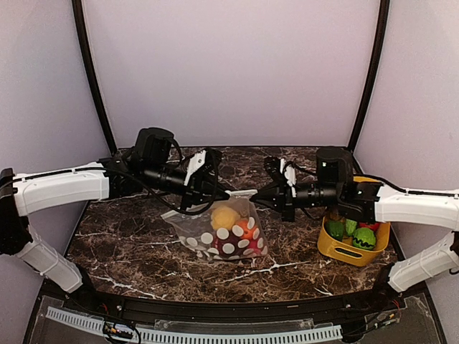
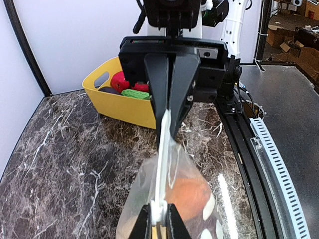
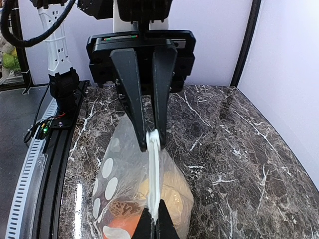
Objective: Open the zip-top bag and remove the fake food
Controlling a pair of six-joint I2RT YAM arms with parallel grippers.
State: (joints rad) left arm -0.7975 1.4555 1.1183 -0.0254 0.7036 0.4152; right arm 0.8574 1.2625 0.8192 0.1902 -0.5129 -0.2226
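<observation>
So the zip-top bag (image 1: pixel 228 236) is clear floppy plastic with big white dots. Its bottom is slumped on the tabletop (image 1: pixel 122 236), right below and between the 2 pincers, and its white zip strip (image 2: pixel 161 164) is stretched from one to the other. The left pincer (image 2: pixel 159 225) is clamped narrow on 1 end of the strip, and the right pincer (image 3: pixel 153 226) is pinching the other end the same way.

Inside is the fake food (image 1: pixel 224 217). Overhead I count 4 smooth round bits: 1 yellow, 1 orange-red, 1 dark maroon, 1 pinkish red. The wrist views mostly give an orange blur through the plastic.

The tabletop is glossy dark marble with white veins. Behind the right pincer sits 1 yellow plastic bin (image 1: pixel 337 249) with 3 green toys (image 1: pixel 364 239). The left wrist view shows a red toy (image 2: pixel 119 79) in there too.
</observation>
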